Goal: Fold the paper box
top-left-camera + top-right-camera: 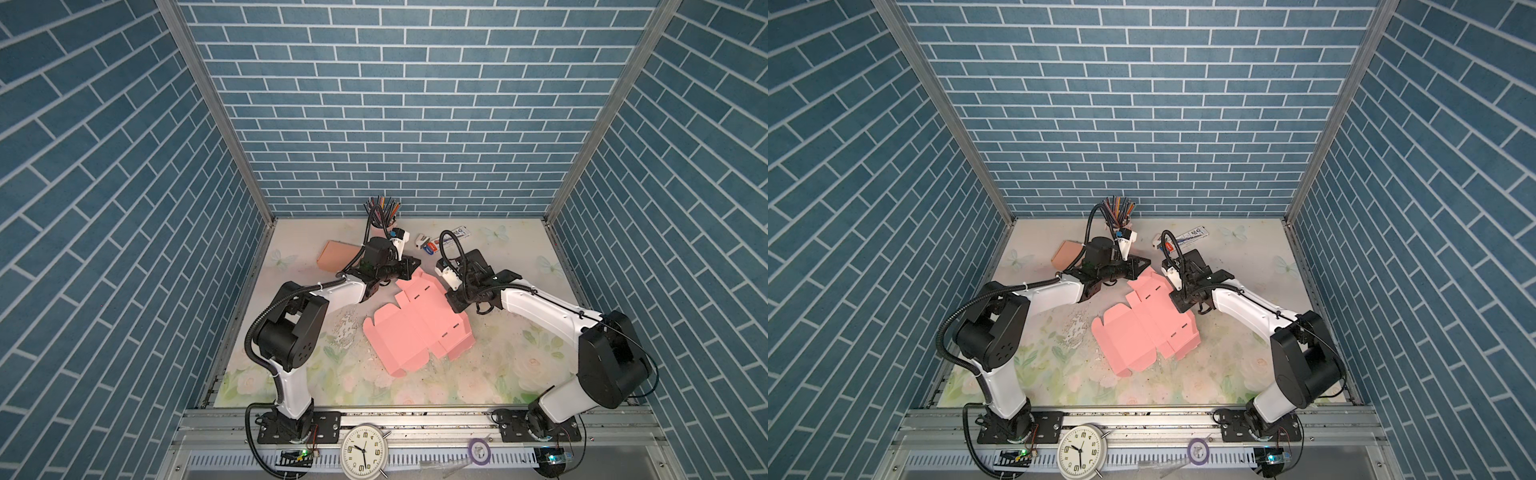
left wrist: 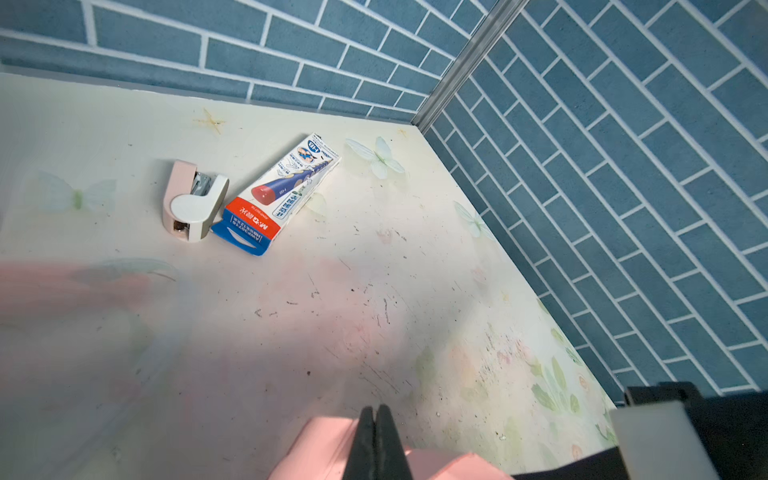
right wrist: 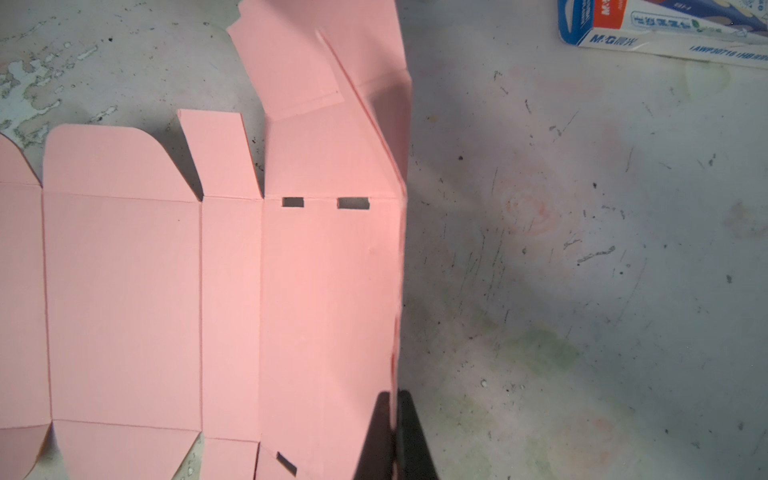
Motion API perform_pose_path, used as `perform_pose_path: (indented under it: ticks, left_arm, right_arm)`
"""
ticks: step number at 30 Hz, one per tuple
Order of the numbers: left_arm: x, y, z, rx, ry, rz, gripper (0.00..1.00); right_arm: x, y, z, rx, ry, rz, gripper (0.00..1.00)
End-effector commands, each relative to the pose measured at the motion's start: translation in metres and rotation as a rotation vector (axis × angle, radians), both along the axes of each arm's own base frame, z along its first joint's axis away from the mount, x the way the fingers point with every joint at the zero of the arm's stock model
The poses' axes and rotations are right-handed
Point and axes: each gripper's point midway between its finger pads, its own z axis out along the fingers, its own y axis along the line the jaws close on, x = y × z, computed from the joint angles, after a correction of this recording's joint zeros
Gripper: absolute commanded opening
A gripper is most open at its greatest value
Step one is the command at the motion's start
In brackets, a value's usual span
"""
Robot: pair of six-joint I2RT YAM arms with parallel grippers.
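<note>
The paper box is a pink die-cut sheet lying mostly flat mid-table, its flaps spread out. My left gripper is at the sheet's far end. In the left wrist view it is shut on a pink flap that shows on both sides of the fingers. My right gripper is at the sheet's right edge. The right wrist view shows it shut on that edge, which stands raised off the table, with the slotted panel beside it.
A pink-and-white stapler and a pencil carton lie at the back. A cup of pens and a brown cardboard box stand behind the left arm. A clock and a purple tape roll sit on the front rail.
</note>
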Motion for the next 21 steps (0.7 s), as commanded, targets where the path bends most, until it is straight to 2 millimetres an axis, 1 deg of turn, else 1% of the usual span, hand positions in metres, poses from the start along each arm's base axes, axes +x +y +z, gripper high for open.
perform_pose_path:
  ticks: [1,5,12,17,21]
  left_arm:
    - [-0.006,-0.006,-0.01,0.038,0.012,-0.033,0.0]
    - [-0.015,-0.007,-0.014,0.052,0.02,-0.045,0.0]
    - [-0.028,-0.004,-0.022,0.067,0.043,-0.049,0.0]
    - [-0.037,0.002,-0.023,0.074,0.038,-0.052,0.0]
    - [-0.044,0.002,-0.024,0.073,0.043,-0.069,0.0]
  right_arm:
    - [0.001,0.006,0.007,-0.017,-0.033,0.048,0.0]
    - [-0.001,0.006,0.005,-0.028,-0.032,0.051,0.0]
    - [0.0,0.007,0.008,-0.032,-0.049,0.054,0.0]
    - [-0.003,0.007,0.006,-0.043,-0.053,0.061,0.0]
    - [-0.004,0.006,0.005,-0.064,-0.061,0.061,0.0]
